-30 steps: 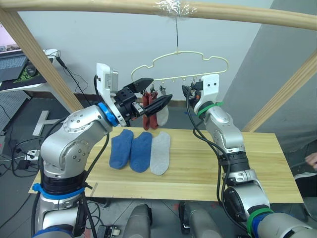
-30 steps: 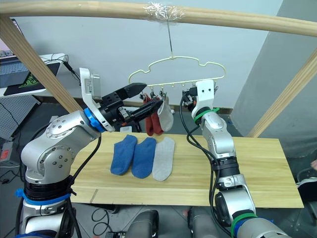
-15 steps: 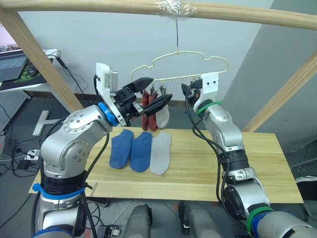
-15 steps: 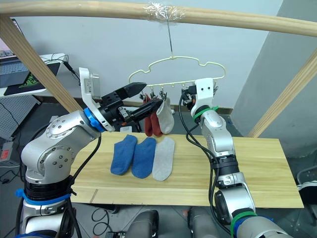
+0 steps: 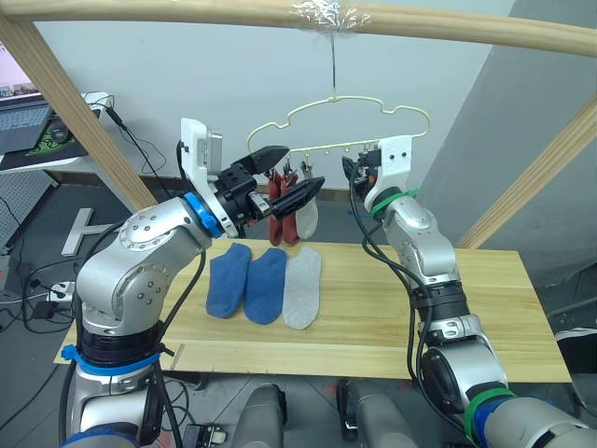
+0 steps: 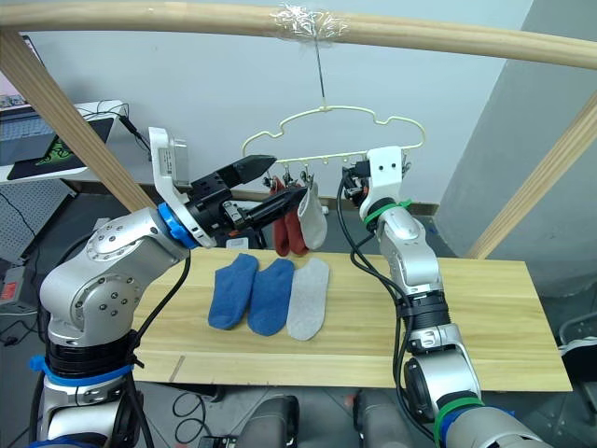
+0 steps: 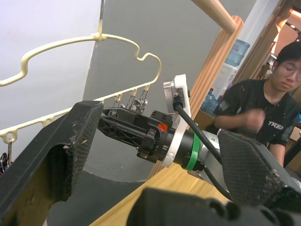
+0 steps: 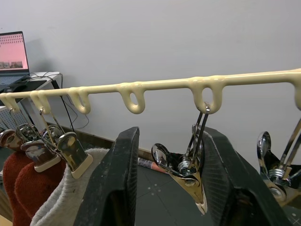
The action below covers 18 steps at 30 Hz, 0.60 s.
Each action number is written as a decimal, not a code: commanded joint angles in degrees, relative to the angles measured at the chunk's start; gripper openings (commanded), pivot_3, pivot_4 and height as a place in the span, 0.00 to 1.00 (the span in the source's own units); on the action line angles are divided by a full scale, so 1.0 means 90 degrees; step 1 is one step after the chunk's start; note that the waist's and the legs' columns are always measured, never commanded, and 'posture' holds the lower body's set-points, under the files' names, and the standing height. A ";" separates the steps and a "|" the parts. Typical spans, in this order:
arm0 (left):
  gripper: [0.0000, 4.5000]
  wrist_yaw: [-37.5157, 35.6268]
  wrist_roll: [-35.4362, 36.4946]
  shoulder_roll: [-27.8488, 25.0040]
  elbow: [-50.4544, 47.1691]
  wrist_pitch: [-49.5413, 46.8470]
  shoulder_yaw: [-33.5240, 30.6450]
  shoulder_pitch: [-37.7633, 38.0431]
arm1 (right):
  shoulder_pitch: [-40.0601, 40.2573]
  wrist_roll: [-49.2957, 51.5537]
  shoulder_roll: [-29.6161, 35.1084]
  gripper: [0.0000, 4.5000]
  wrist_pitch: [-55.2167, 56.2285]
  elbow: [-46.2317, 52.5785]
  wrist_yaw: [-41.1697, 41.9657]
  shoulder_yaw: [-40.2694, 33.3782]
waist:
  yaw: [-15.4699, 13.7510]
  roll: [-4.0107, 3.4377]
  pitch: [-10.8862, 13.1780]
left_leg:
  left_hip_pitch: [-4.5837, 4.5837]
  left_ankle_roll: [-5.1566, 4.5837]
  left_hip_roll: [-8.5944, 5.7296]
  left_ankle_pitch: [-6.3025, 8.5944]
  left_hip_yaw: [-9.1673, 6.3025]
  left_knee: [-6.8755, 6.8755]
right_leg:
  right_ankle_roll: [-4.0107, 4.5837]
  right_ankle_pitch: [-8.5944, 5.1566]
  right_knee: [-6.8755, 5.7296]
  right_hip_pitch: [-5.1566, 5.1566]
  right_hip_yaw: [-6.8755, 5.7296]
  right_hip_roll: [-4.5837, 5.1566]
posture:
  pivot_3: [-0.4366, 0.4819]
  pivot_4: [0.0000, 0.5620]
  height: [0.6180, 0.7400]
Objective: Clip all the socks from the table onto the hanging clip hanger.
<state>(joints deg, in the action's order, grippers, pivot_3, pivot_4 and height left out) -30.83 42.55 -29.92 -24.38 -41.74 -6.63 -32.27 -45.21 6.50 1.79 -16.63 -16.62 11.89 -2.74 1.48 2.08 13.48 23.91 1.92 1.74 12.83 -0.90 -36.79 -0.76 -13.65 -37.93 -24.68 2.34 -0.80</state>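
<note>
Holding my right gripper (image 8: pixel 171 188) up at the clip hanger (image 5: pixel 359 114), I have its fingers parted around a free metal clip (image 8: pixel 188 172), not pinching it; the arm has barely shifted from a second ago. My left gripper (image 5: pixel 287 177) stays raised and spread wide, empty, beside two rust red socks (image 5: pixel 280 213) and one grey sock (image 5: pixel 305 217) already clipped. Two blue socks (image 5: pixel 246 280) and a second grey sock (image 5: pixel 302 288) lie unmoved left of the table's (image 5: pixel 485 308) middle.

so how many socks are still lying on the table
3: two blue socks and one grey sock, side by side on the table. None looks hidden.
</note>
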 commanded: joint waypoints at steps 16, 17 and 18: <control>1.00 0.0018 -0.1309 0.0142 0.0359 0.0932 0.0684 0.1630 | -0.0031 0.0657 0.0379 0.00 -0.0955 0.0773 0.0510 -0.0087 | 0.0013 -0.0007 0.0004 | -0.0003 0.0000 0.0004 0.0000 -0.0002 0.0000 | 0.0003 0.0001 -0.0005 -0.0002 0.0002 0.0009 | 0.53 0.41 1.00; 1.00 0.0088 -0.1547 0.0208 0.0619 0.1093 0.0786 0.1708 | -0.0018 0.0666 0.0405 0.00 -0.0980 0.0809 0.0543 -0.0075 | 0.0012 -0.0009 0.0005 | -0.0003 0.0000 0.0004 0.0000 -0.0002 0.0000 | 0.0002 0.0001 -0.0006 -0.0002 0.0001 0.0009 | 0.52 0.42 1.00; 1.00 0.0132 -0.1724 0.0259 0.0811 0.1217 0.0856 0.1757 | -0.0010 0.0670 0.0420 0.00 -0.1000 0.0835 0.0566 -0.0068 | 0.0003 -0.0011 0.0006 | -0.0003 -0.0001 0.0004 0.0000 -0.0001 -0.0001 | 0.0002 0.0000 -0.0005 -0.0003 0.0001 0.0008 | 0.52 0.42 1.00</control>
<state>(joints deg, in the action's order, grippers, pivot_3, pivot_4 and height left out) -30.15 29.58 -28.17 -17.68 -33.96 0.50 -16.26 -45.15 11.34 5.32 -25.42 -12.25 16.23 -3.25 1.51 1.98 13.54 23.88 1.91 1.77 12.82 -0.89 -36.82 -0.75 -13.65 -37.99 -24.70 2.34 -0.72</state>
